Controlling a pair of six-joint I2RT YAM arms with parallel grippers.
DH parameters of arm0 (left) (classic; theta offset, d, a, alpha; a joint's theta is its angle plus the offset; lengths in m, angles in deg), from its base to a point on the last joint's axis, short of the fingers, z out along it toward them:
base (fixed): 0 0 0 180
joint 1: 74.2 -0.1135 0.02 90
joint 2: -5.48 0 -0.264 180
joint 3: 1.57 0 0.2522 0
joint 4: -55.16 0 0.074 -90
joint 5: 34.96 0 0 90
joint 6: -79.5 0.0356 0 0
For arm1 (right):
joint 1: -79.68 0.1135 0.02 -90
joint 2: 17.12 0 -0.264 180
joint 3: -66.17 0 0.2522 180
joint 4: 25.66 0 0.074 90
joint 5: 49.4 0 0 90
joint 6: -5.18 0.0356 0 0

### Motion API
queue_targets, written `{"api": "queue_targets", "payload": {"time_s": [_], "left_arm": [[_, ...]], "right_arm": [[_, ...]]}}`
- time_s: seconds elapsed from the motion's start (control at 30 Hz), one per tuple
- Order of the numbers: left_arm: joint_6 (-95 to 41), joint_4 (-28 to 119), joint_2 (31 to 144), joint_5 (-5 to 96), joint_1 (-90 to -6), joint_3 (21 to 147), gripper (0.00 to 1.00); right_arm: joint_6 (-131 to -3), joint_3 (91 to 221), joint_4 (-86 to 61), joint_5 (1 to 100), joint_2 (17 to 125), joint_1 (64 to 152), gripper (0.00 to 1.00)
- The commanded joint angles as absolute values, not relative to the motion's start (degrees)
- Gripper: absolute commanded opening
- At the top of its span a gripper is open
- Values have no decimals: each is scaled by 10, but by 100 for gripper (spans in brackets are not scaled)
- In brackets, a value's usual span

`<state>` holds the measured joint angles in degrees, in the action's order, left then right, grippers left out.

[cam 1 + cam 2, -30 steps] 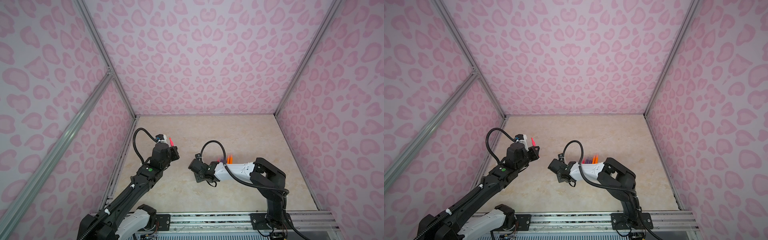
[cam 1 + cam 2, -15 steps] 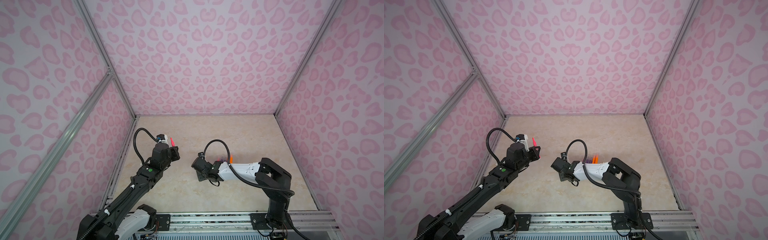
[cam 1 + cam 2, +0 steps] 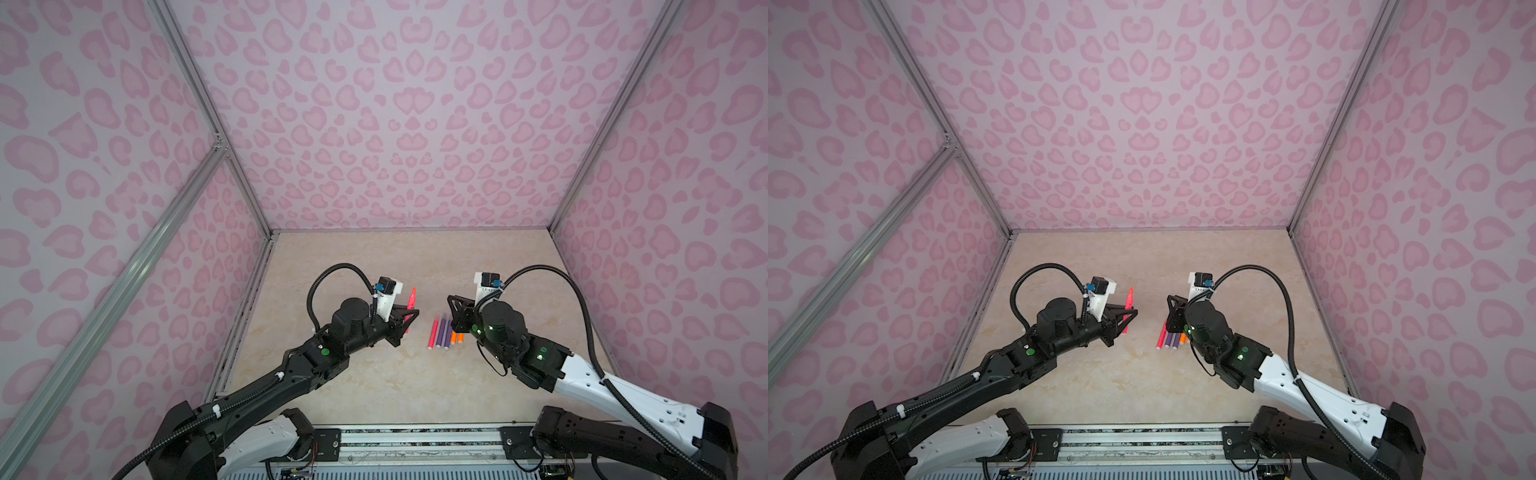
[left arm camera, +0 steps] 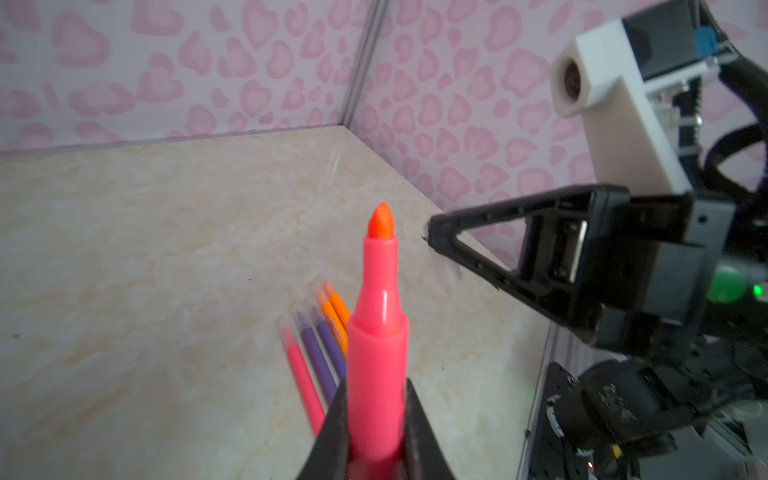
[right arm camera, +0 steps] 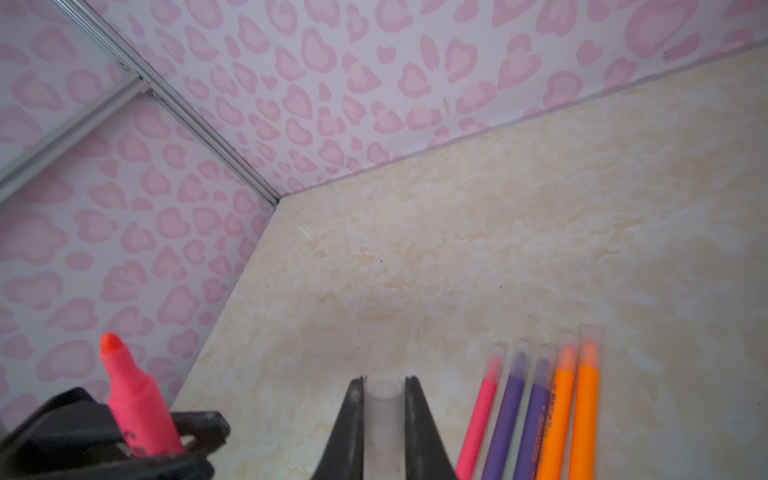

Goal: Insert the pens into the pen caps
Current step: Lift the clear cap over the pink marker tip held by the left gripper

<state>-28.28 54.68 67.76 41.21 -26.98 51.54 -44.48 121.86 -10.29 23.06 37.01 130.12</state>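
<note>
Beige counter (image 3: 374, 395) in pink-walled booth, your left gripper (image 4: 376, 388) jaws clamped on pink-red pen (image 4: 378, 324), tip up, your right gripper (image 5: 384, 380) jaws pinching clear cap (image 5: 383, 419), five capped pens (image 3: 441, 332) lying near it

Soft, even light fills both top views; the beige tabletop (image 3: 374, 386) shows only faint shadows beneath the arms (image 3: 291, 382) and no hard glare. The wide-angle view splays the aluminium frame posts (image 3: 194, 83) outward. In the wrist views the close pink-red pen (image 4: 376, 374) and clear cap (image 5: 383, 415) look soft, and the 5 lying pens (image 5: 508, 415) are blurred.
</note>
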Motion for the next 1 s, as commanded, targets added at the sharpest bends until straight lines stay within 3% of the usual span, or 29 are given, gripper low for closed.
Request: {"api": "queue_targets", "payload": {"time_s": [0.0, 0.5, 0.97], "left_arm": [[-213, 574, 700, 358, -235, 540, 3], [-210, 541, 747, 387, -208, 574, 3], [-218, 534, 755, 422, -208, 579, 3]], "right_arm": [[-448, 1209, -168, 224, 335, 1298, 0], [-445, 1204, -262, 323, 330, 1297, 0], [-446, 1205, -267, 307, 349, 1318, 0]]}}
